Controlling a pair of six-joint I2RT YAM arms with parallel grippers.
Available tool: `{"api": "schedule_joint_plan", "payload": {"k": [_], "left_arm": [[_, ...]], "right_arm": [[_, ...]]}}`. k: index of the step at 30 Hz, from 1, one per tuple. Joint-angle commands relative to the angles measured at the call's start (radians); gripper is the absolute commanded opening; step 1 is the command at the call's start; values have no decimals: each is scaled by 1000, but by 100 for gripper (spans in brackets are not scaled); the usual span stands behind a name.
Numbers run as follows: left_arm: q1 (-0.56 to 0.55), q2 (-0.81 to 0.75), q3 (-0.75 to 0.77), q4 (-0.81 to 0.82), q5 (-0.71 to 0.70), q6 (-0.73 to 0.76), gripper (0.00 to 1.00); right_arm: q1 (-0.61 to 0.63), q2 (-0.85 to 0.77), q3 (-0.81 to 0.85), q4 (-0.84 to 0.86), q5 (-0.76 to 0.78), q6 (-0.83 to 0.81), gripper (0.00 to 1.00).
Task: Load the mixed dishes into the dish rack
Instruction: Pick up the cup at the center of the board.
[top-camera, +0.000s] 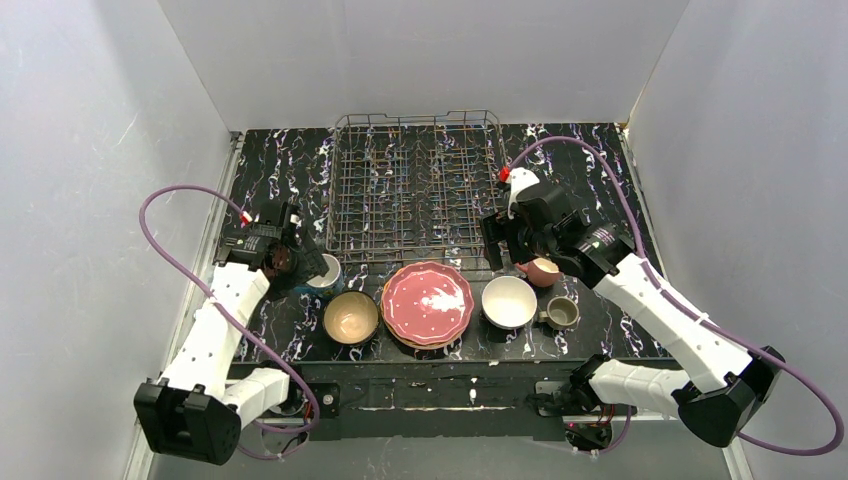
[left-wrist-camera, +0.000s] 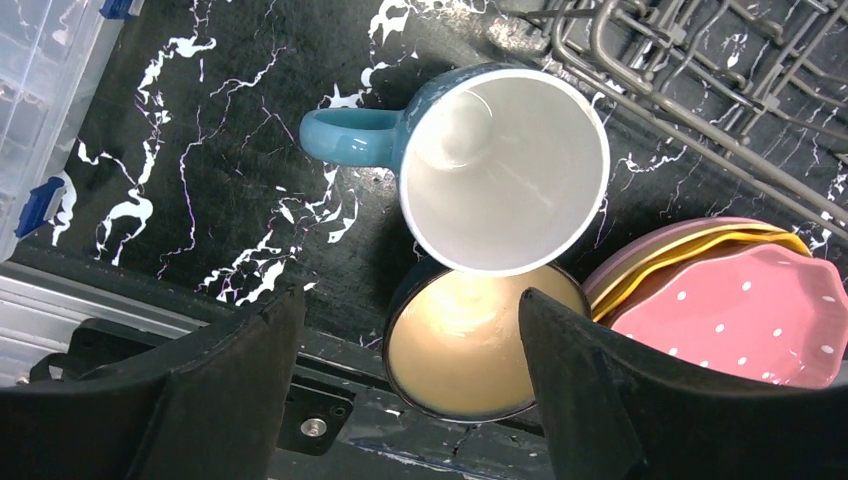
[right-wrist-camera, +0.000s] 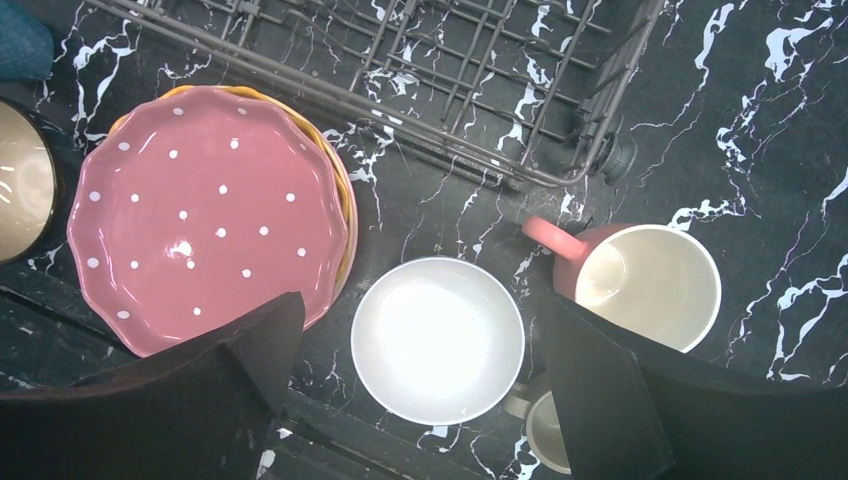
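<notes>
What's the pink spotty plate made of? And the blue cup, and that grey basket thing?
The pink plate looks like glazed ceramic: it is shiny, catches the light, and has painted white dots. The blue mug seems ceramic too, glossy blue outside and smooth white inside. The dish rack looks like thin grey metal wire, perhaps coated, since its finish is dull.

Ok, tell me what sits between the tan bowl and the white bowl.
The stack of scalloped plates, with a pink one on top, lies between them; the top view shows it.
</notes>
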Motion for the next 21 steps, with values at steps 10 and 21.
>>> {"api": "schedule_joint_plan", "payload": {"k": [10, 21], "left_arm": [[39, 100, -24, 11, 20, -72, 64], [39, 207, -62, 89, 22, -82, 39]], "right_arm": [[4, -37, -36, 48, -10, -16, 95], [4, -61, -82, 66, -22, -11, 95]]}}
